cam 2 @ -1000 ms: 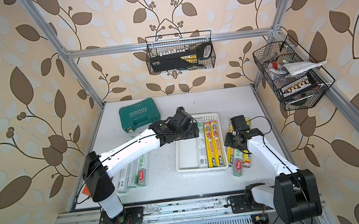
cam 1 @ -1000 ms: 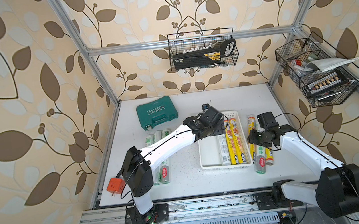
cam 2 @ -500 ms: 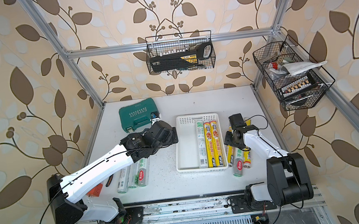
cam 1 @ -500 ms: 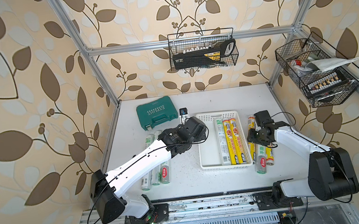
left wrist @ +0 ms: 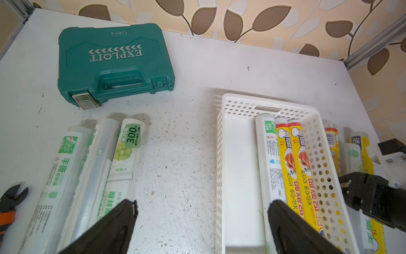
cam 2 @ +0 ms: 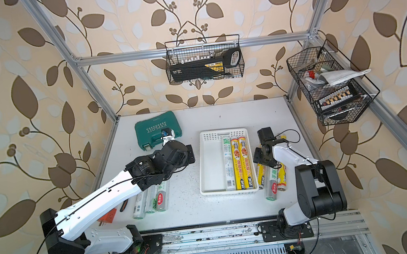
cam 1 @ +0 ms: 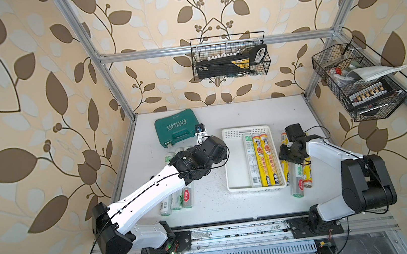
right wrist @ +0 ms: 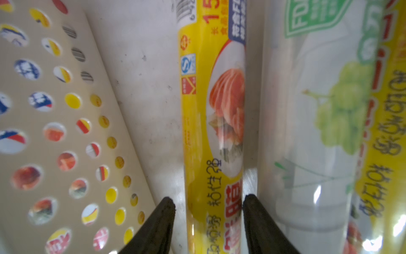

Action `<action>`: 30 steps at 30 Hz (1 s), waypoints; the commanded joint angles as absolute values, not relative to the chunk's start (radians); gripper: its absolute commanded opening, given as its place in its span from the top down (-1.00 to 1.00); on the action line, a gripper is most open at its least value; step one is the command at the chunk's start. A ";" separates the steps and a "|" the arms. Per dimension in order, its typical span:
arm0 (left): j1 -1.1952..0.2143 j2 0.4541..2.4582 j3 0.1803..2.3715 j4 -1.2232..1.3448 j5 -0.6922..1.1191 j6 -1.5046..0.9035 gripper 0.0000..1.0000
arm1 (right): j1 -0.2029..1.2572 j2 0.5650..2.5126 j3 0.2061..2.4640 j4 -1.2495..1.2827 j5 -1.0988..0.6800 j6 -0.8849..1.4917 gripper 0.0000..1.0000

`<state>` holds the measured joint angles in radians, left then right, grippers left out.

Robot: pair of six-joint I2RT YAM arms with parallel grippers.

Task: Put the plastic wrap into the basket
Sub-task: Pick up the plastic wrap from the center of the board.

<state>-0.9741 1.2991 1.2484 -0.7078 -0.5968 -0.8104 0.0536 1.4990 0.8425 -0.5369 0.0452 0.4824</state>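
The basket [cam 1: 237,173] [cam 2: 212,174] [left wrist: 239,176] is a white perforated tray holding three rolls of plastic wrap: one white-green [cam 1: 251,161] and two yellow [cam 1: 266,162]. Three silvery-white rolls [cam 1: 177,200] [left wrist: 123,162] lie to its left, partly under my left arm. My left gripper [left wrist: 202,206] is open and empty above the table between those rolls and the basket. To the right of the basket lie a yellow roll [cam 1: 286,173] [right wrist: 211,110], a silvery one [cam 1: 297,182] and another yellow one [cam 1: 307,176]. My right gripper [cam 1: 288,152] [right wrist: 208,201] straddles the first yellow roll, with a slight gap on one side.
A green tool case [cam 1: 177,127] [left wrist: 114,63] sits at the back left. Black wire baskets [cam 1: 229,59] [cam 1: 358,82] hang on the back and right walls. Orange-handled cutters [cam 2: 109,215] [left wrist: 11,200] lie at the front left, near the left arm's base.
My left gripper opened, left the white-green roll in the basket and drew back to the left. My right gripper stayed low over the yellow roll beside the basket.
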 commanded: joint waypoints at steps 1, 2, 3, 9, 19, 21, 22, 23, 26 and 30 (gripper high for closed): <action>-0.962 1.279 1.250 -0.698 -0.615 -0.817 -0.98 | 0.049 1.534 0.880 -0.522 0.045 0.498 -0.07; -0.962 1.280 1.249 -0.697 -0.616 -0.818 -0.97 | 0.049 1.542 0.882 -0.519 0.043 0.499 -0.07; -0.962 1.281 1.249 -0.696 -0.615 -0.818 -0.98 | 0.049 1.549 0.885 -0.514 0.040 0.502 -0.07; -0.959 1.283 1.247 -0.695 -0.615 -0.816 -0.97 | 0.049 1.601 0.906 -0.499 0.038 0.504 -0.05; -0.953 1.286 1.247 -0.698 -0.618 -0.824 -0.97 | 0.049 1.651 0.934 -0.500 0.058 0.515 0.10; -0.953 1.285 1.246 -0.698 -0.617 -0.826 -0.98 | 0.049 1.647 0.948 -0.519 0.067 0.514 0.16; -0.951 1.285 1.246 -0.699 -0.618 -0.829 -0.97 | 0.050 1.644 0.954 -0.526 0.074 0.512 0.16; -0.951 1.285 1.246 -0.702 -0.620 -0.833 -0.97 | 0.050 1.643 0.964 -0.542 0.079 0.506 0.17; -0.947 1.288 1.250 -0.710 -0.623 -0.838 -0.97 | 0.053 1.638 1.006 -0.591 0.109 0.492 0.20; -0.946 1.286 1.253 -0.716 -0.625 -0.839 -0.97 | 0.059 1.607 1.057 -0.655 0.164 0.474 0.21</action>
